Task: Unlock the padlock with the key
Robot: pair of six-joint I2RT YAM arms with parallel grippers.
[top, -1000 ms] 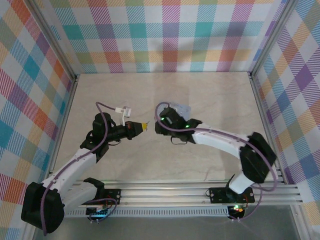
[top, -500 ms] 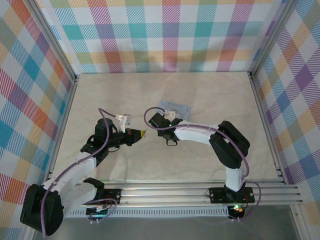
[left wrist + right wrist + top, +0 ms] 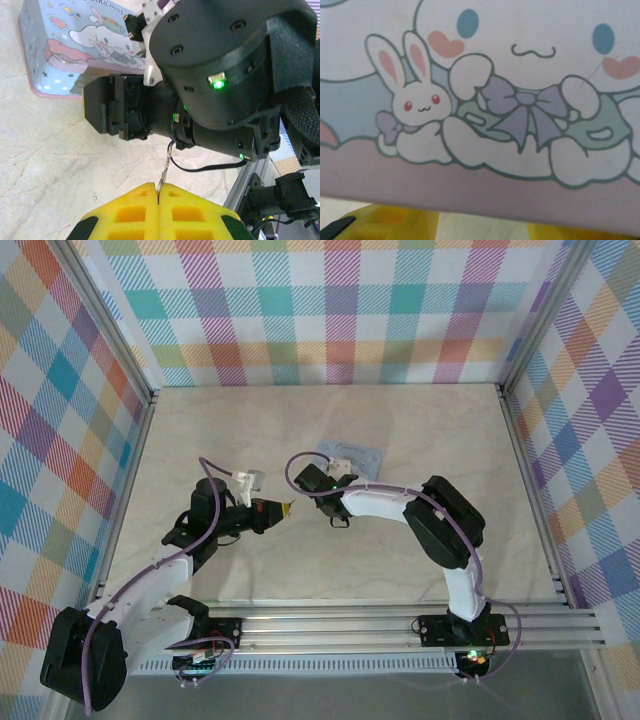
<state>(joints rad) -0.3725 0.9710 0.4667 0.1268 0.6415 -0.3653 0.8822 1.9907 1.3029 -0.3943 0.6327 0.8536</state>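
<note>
In the left wrist view, my left gripper point(image 3: 158, 186) has its yellow fingers shut on the thin silvery key point(image 3: 165, 167). The key's blade sticks out toward the black wrist of my right arm point(image 3: 215, 75) just ahead. From above, the left gripper point(image 3: 285, 507) sits just left of that wrist. My right gripper point(image 3: 328, 470) is at the near edge of the pale-blue cartoon tin point(image 3: 355, 453). Its yellow fingers point(image 3: 380, 225) stand apart with bare table between them, under the tin's lid point(image 3: 520, 100). The padlock is hidden.
The tin point(image 3: 75, 45) lies on the marble table point(image 3: 430, 430) mid-field. Plaid walls enclose the table on three sides. An aluminium rail point(image 3: 350, 625) runs along the near edge. A black cable point(image 3: 205, 167) loops under the right wrist, close to the key.
The right arm has folded in and its wrist has shifted left, uncovering more of the tin. The left gripper has dropped slightly toward the near side, still holding the key.
</note>
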